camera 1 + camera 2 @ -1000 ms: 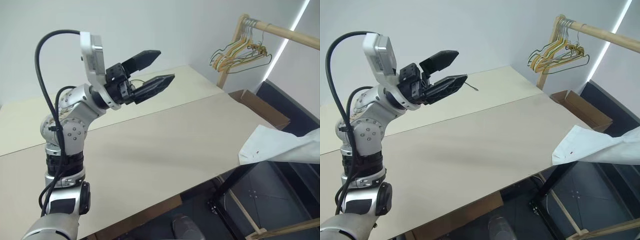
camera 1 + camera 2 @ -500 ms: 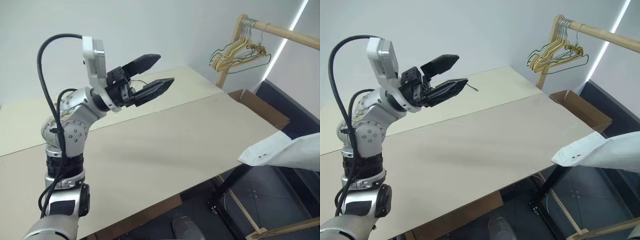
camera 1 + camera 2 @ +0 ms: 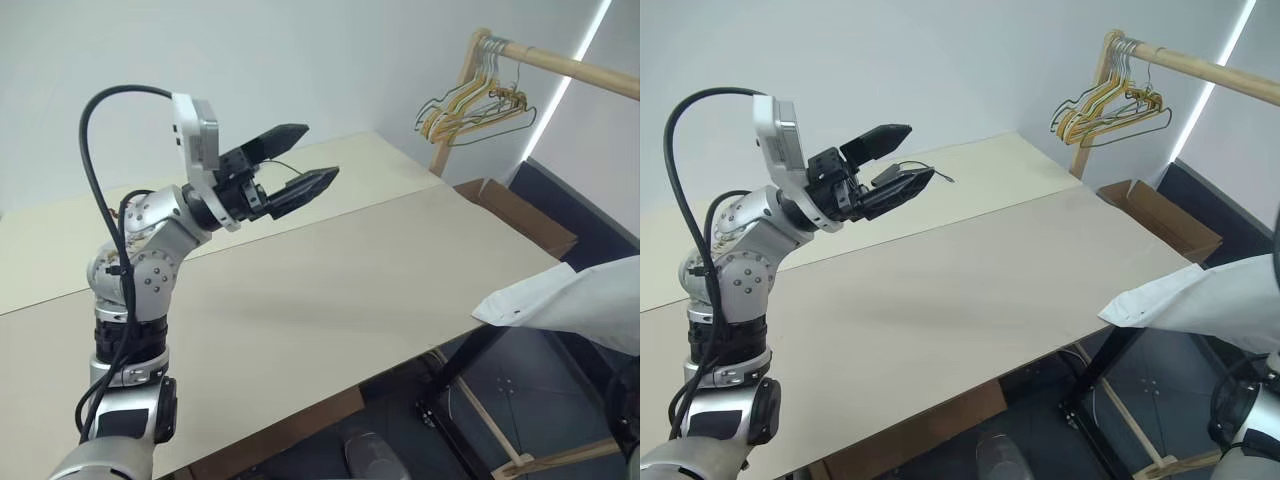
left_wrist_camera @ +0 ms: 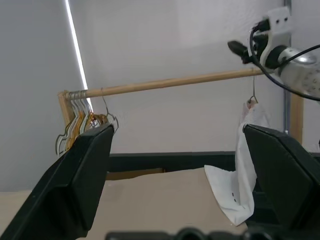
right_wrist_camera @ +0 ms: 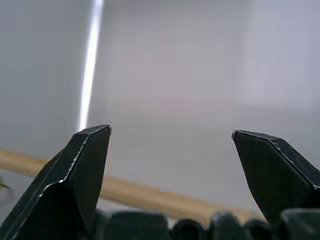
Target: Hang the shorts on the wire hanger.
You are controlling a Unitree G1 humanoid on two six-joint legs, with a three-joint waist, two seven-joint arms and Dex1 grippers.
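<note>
White fabric shorts (image 4: 240, 185) are on the rail as far as I can tell. They droop from a thin dark wire hanger (image 4: 253, 92), and its little hook sits over the long wooden rod (image 4: 165, 83). The rest of the hanger's frame is hidden inside the cloth, so I can't say how neatly the shorts sit on it. I'd call the job basically done. About all that's left is pulling my arms clear, and maybe checking that the fabric isn't about to slide off.

Both sets of fingers are empty. My left gripper (image 3: 320, 152) is spread wide with nothing between the two black fingers (image 4: 85, 165). That arm is bent up above the pale beige table (image 3: 330, 290), and the gripper points forward and a bit upward toward the rack. From there the shorts are well ahead of my left fingers, off toward the one nearer my right side. The bunch of yellow, green and grey hangers (image 3: 470, 105) hangs ahead of the other finger, at the rod's far end, well apart from the shorts.

My right gripper (image 5: 170, 131) is also wide open and holding nothing. It's lifted high and tilted up, and the wooden rod runs across just past its fingertips. Seen from my left wrist, that arm is up at rod height, near the hook and slightly above it, and not touching the shorts.
</note>
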